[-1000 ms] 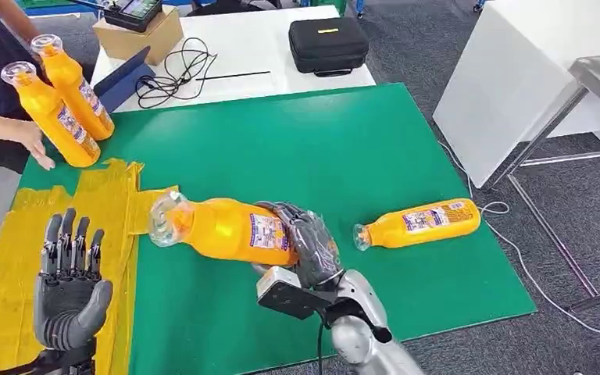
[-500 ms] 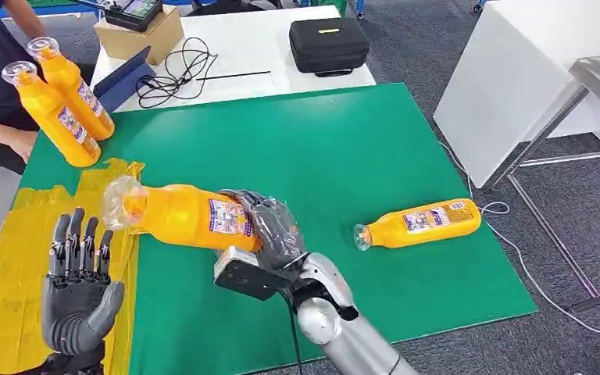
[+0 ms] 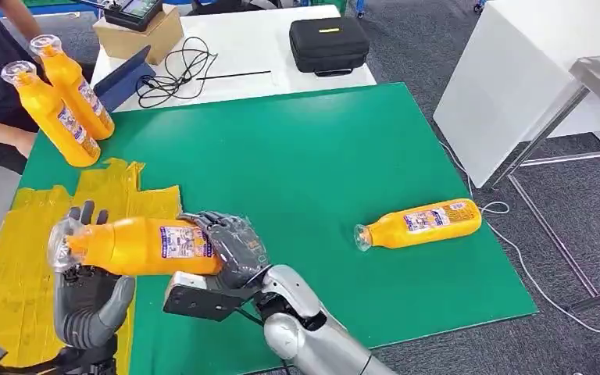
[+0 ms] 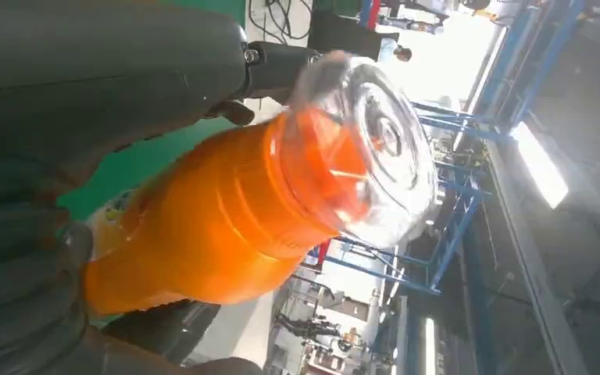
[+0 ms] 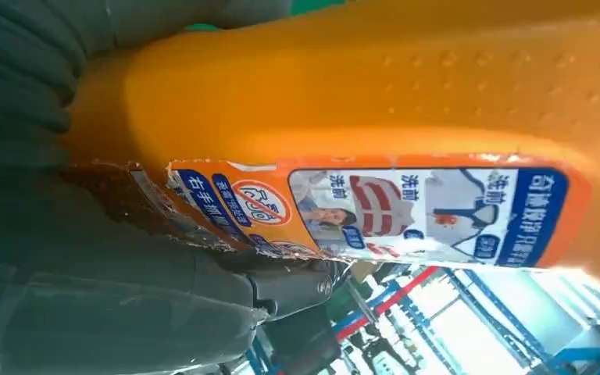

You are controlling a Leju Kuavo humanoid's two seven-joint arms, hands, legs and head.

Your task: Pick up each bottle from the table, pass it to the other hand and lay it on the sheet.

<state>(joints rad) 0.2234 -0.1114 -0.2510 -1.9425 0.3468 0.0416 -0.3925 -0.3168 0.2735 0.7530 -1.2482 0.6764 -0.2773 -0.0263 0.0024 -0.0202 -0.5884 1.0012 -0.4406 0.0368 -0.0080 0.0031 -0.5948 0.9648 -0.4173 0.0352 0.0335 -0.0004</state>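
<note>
1. Right hand grips the base end of a horizontal orange plastic bottle with clear cap, fingers wrapped round the labelled part; same grip in the right wrist view.
2. Left hand sits palm up under the bottle's neck end, fingers apart, thumb off to the side; not closed on it. Left wrist view shows the cap right by this hand.
3. Held bottle is above the yellow plastic sheet at the near left corner of the green table.
4. Second orange bottle lies flat near the table's right edge.
5. Two more orange bottles lean at the far left corner, beside a person's arm.
</note>
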